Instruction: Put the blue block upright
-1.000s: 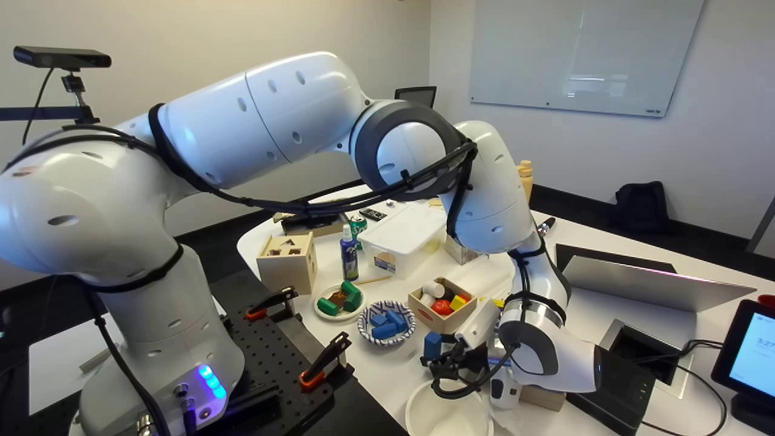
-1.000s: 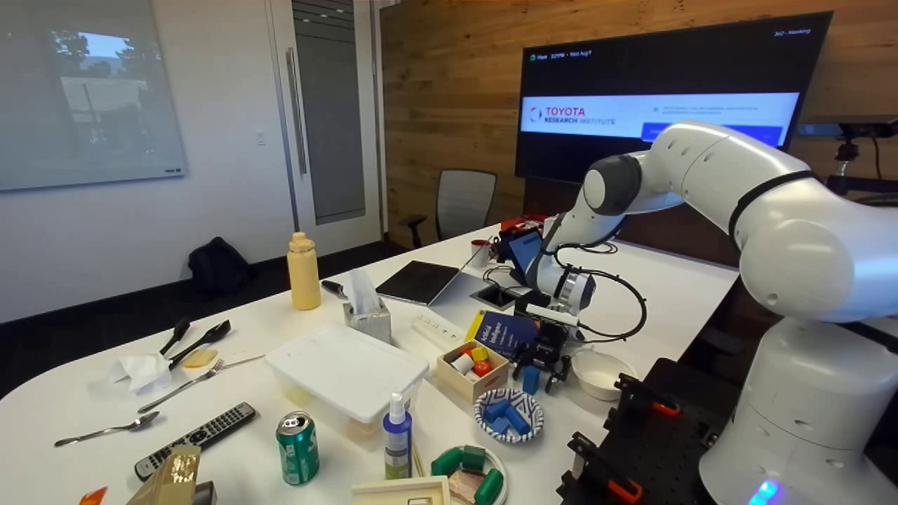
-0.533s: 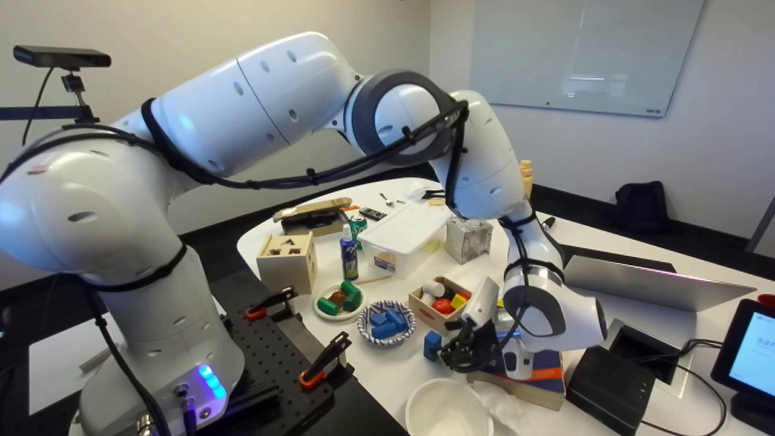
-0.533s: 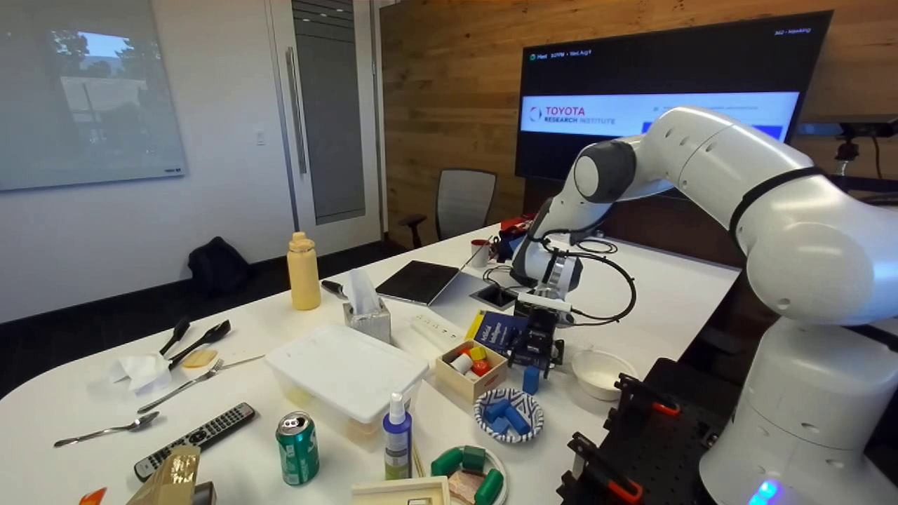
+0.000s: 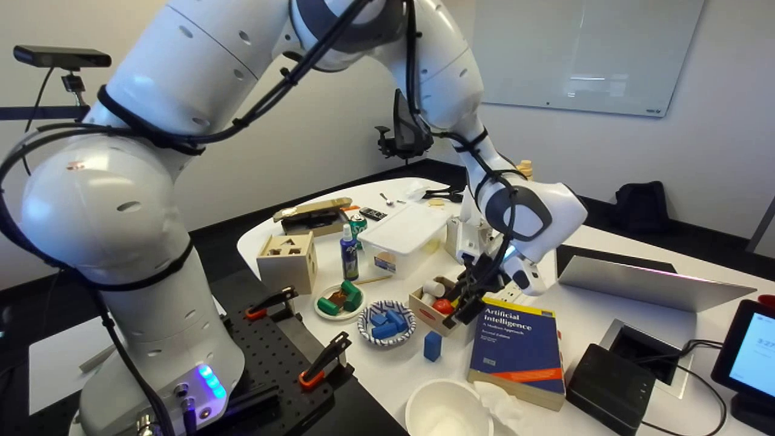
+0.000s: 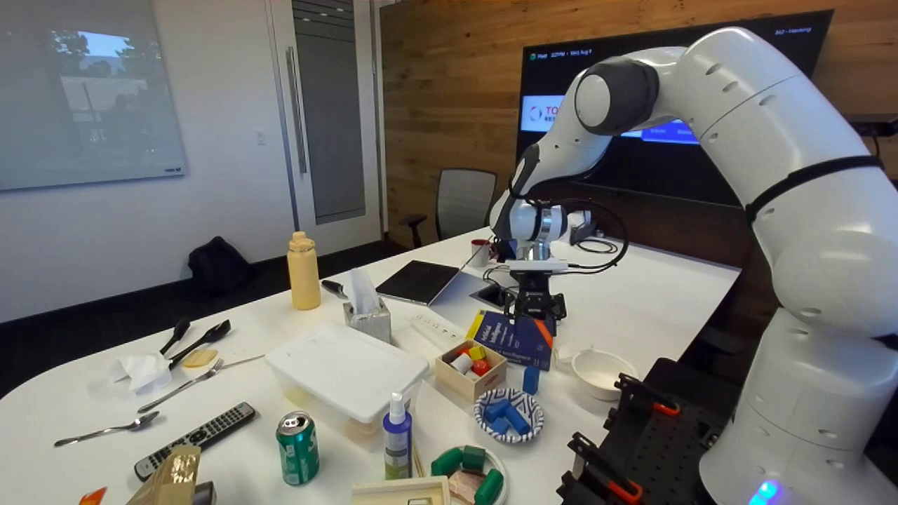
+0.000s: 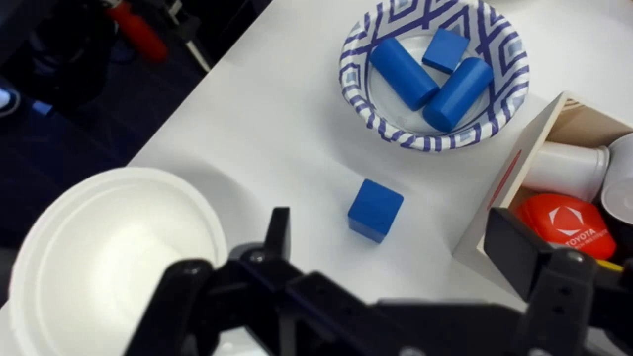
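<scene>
Room: a white table [image 6: 649,301] before a wood-panelled wall [image 6: 449,91] with a mounted screen [image 6: 551,77].
Blue block [image 7: 375,210]: standing upright on the table, lower than the jaws; the wrist view frames it between the fingertips [image 7: 280,230], touching neither.
Gripper [image 7: 395,241]: jaws spread wide, grasping nothing, raised above the tabletop.
Patterned bowl [image 7: 430,142]: farther from the jaws than the block, holding two blue cylinders [image 7: 404,74] and another blue piece [image 7: 445,49].
White bowl [image 7: 113,232]: lower than the jaws, partly hidden by one finger in the wrist view.
Wooden box [image 7: 480,228]: partly behind the opposite finger there, a red Toyota-printed piece [image 7: 568,222] inside.
</scene>
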Robot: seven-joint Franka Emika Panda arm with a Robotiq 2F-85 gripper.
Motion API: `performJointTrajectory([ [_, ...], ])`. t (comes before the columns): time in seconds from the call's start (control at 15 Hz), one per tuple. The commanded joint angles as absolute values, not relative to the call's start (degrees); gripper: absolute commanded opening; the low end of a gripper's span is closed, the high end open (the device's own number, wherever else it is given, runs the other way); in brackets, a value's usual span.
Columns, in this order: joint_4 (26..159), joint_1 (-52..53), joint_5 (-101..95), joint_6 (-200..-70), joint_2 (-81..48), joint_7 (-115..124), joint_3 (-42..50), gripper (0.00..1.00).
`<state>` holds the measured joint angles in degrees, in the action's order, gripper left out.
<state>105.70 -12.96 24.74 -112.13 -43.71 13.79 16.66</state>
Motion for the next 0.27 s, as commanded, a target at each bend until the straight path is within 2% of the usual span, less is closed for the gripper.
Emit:
performJointTrajectory([
  [0.0, 119.59, -8.65, 16.65, -122.07, -30.08, 14.38, 17.66, 1.0],
  [0.2, 128.16, -7.93, 11.89, -132.36, -21.54, 13.48, 16.98, 1.0],
])
